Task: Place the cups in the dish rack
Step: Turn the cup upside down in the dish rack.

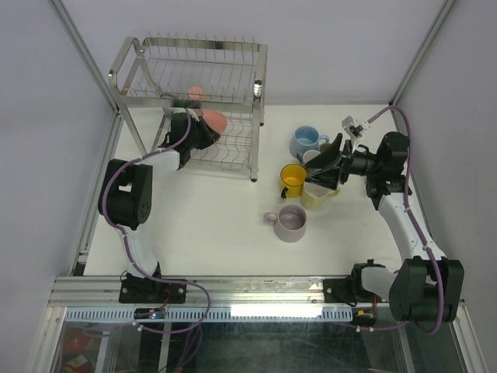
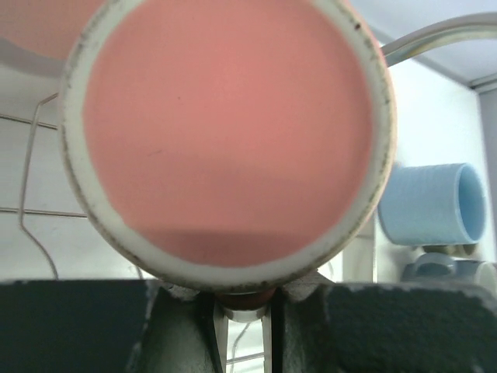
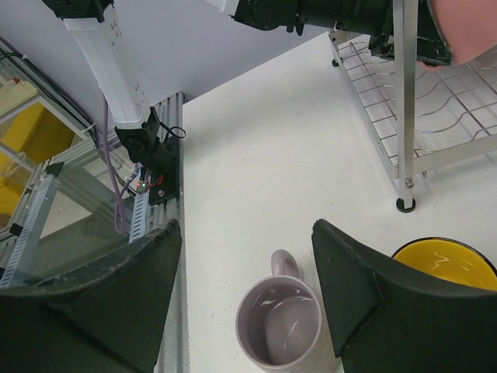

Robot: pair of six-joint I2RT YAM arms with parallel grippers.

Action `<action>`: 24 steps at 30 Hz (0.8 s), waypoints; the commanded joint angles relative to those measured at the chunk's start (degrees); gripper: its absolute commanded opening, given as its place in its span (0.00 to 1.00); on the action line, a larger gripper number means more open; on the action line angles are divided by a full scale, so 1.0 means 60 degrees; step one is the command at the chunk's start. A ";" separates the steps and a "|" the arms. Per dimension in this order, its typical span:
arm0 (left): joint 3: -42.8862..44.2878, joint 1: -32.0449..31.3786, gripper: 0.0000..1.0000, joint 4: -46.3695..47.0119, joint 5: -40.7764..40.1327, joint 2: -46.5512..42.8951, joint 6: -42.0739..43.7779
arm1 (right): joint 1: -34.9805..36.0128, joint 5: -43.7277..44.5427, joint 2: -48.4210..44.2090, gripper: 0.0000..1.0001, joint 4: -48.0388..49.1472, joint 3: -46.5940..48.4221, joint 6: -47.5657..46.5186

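A white surface (image 1: 217,241) spreads between pale grey wall panels (image 1: 46,116), with slanted metal posts (image 1: 84,58) at the far corners. An aluminium rail (image 1: 256,289) runs along its near edge, and a glass pane (image 1: 295,346) lies nearer still. The right wrist view shows something yellow (image 3: 35,132) beyond that rail.

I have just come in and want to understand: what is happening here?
The left tool holds a pink cup over the lower shelf of the rack. The right tool hangs open above the table, where a blue cup, a yellow cup, a green cup and a lilac cup are not yet loaded.
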 commanded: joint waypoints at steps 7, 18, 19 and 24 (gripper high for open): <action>0.1744 -0.0161 0.00 -0.1134 -0.0266 0.0013 0.3511 | -0.0055 0.0166 -0.0254 0.72 -0.0037 0.0489 -0.2860; 0.2201 -0.0382 0.00 -0.1237 -0.0245 0.0323 0.5590 | -0.0053 0.0147 -0.0265 0.72 -0.0103 0.0501 -0.2927; 0.2245 -0.0394 0.00 -0.1264 -0.0313 0.0355 0.5753 | -0.0058 0.0155 -0.0255 0.72 -0.0113 0.0501 -0.2934; 0.2426 -0.0501 0.00 -0.1530 -0.0943 0.0395 0.6374 | -0.0056 0.0150 -0.0239 0.72 -0.0114 0.0488 -0.2941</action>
